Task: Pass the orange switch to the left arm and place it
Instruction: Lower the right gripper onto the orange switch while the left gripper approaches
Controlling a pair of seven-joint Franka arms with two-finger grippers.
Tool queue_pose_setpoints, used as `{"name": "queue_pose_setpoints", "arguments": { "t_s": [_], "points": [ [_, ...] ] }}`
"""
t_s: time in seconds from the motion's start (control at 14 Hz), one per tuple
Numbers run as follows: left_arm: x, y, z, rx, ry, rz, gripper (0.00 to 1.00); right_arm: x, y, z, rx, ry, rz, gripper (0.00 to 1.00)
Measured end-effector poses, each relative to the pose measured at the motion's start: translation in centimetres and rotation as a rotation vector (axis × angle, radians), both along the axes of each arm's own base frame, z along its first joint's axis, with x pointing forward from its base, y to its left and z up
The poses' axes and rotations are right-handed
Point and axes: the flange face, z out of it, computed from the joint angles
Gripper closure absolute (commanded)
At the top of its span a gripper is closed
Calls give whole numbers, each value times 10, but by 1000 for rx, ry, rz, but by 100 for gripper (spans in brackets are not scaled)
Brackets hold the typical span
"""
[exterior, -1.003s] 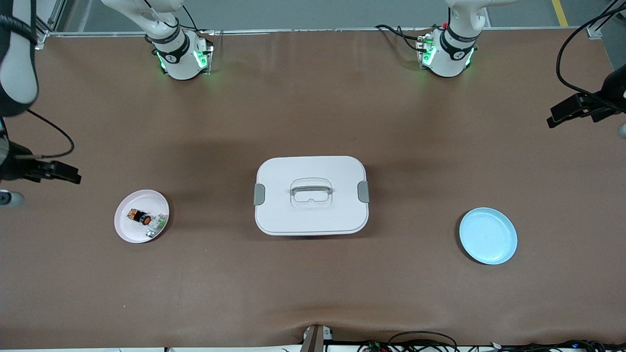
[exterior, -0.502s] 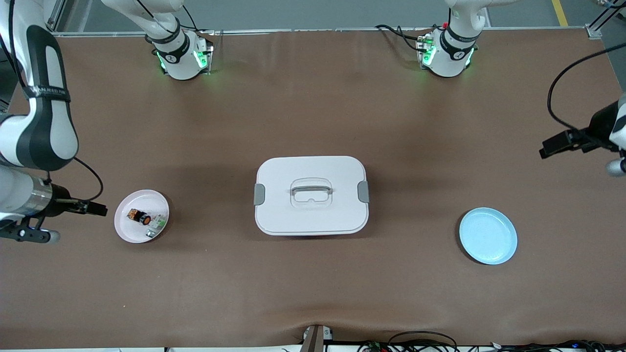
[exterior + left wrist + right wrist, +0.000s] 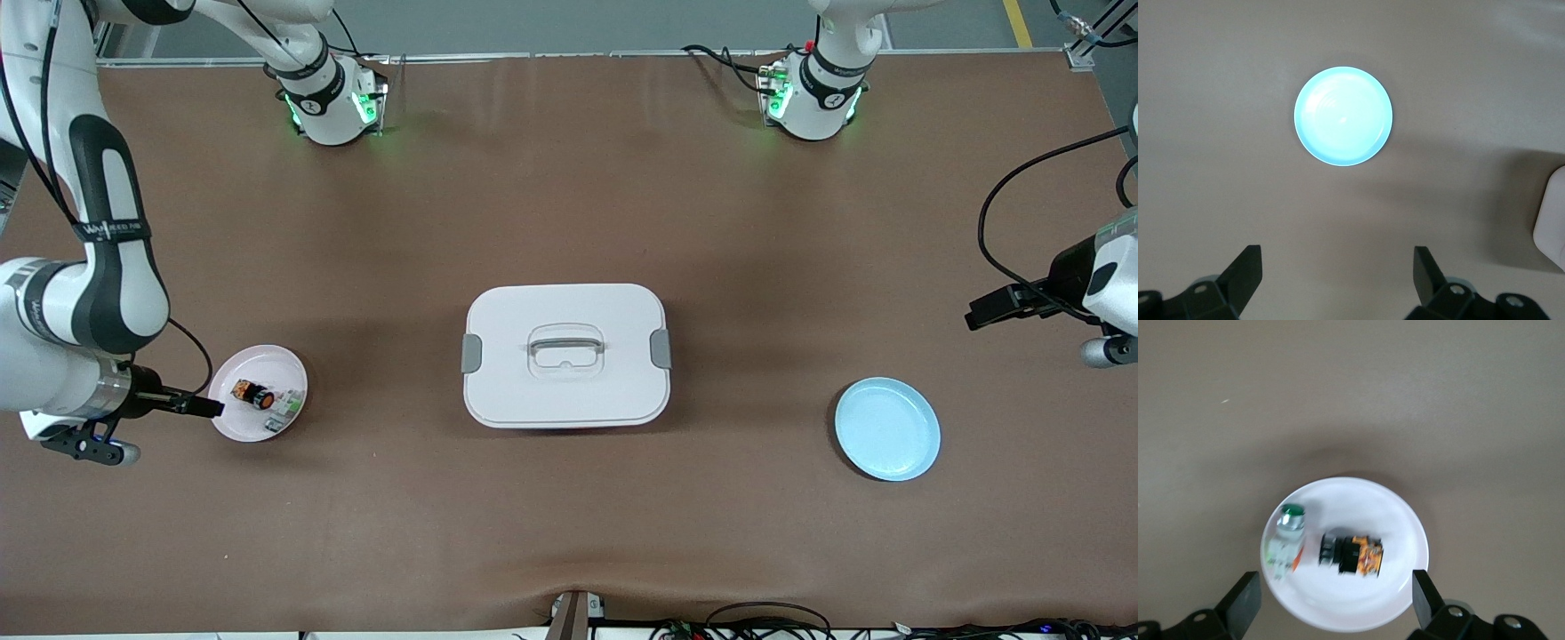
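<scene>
We see the orange switch (image 3: 253,394) lying on its side in the pink plate (image 3: 233,420) at the right arm's end of the surface (image 3: 569,516), a white-and-green part (image 3: 284,405) just beside it. The right gripper (image 3: 1331,603) hangs over the plate's rim, jaws apart and holding nothing. The box (image 3: 565,356) sits mid-surface, at three o'clock from that plate. The left gripper (image 3: 1337,277) hovers near the blue plate (image 3: 887,429), jaws apart, nothing between them.
</scene>
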Motion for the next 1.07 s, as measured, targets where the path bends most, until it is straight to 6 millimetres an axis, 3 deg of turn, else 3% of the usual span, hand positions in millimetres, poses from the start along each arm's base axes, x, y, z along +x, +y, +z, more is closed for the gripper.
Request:
{"name": "queue_pose_setpoints", "arguments": {
  "t_s": [0.36, 0.79, 1.07],
  "points": [
    [2, -6, -6, -1, 9, 32, 0, -5, -14, -60, 42, 17, -61, 0],
    [8, -42, -16, 24, 5, 53, 0, -14, -1, -80, 55, 59, -76, 0],
    [8, -53, -17, 52, 2, 68, 0, -20, 12, -91, 56, 87, -68, 0]
  ]
}}
